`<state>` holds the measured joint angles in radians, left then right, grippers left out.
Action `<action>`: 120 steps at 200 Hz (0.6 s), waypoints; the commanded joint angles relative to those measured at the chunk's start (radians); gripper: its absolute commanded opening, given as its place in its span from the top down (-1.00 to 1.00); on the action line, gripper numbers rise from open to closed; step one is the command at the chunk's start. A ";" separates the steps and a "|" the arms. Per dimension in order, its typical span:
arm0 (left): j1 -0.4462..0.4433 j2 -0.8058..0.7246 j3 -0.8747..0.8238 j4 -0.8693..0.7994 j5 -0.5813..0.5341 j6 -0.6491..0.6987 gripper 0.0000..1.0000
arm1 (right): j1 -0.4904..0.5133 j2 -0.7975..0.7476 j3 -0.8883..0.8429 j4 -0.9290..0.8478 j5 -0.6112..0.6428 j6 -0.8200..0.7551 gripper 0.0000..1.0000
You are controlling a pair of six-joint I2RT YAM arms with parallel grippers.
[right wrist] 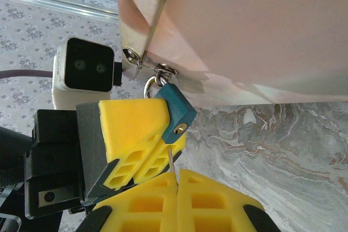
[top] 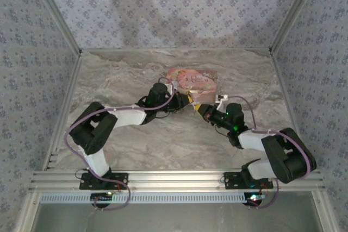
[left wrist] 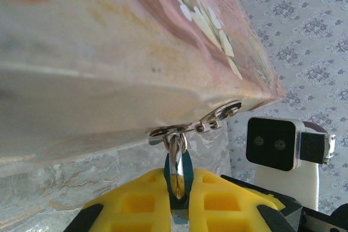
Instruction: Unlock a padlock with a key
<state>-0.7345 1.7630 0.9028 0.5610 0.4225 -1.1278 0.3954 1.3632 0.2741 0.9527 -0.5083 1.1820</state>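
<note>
Where the arms meet in the middle of the top view, a pink box is set on the desk. Low in the left wrist view, the blue-green padlock is pinched by the left pincer, its loop hooked through the box's clasp. Low in the right wrist view, the key is pinched by the right pincer, pointed up just under the padlock.

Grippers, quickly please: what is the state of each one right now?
Left gripper: closed, holding the padlock.
Right gripper: closed, holding the key, its tip at the padlock's keyhole.
</note>
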 commanded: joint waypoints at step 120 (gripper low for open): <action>0.003 -0.024 0.007 0.102 0.045 -0.027 0.81 | -0.002 0.046 0.046 0.060 0.015 0.010 1.00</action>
<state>-0.7345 1.7630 0.9024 0.5797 0.4229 -1.1385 0.3954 1.4029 0.2863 0.9779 -0.5079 1.1866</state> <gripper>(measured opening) 0.098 0.065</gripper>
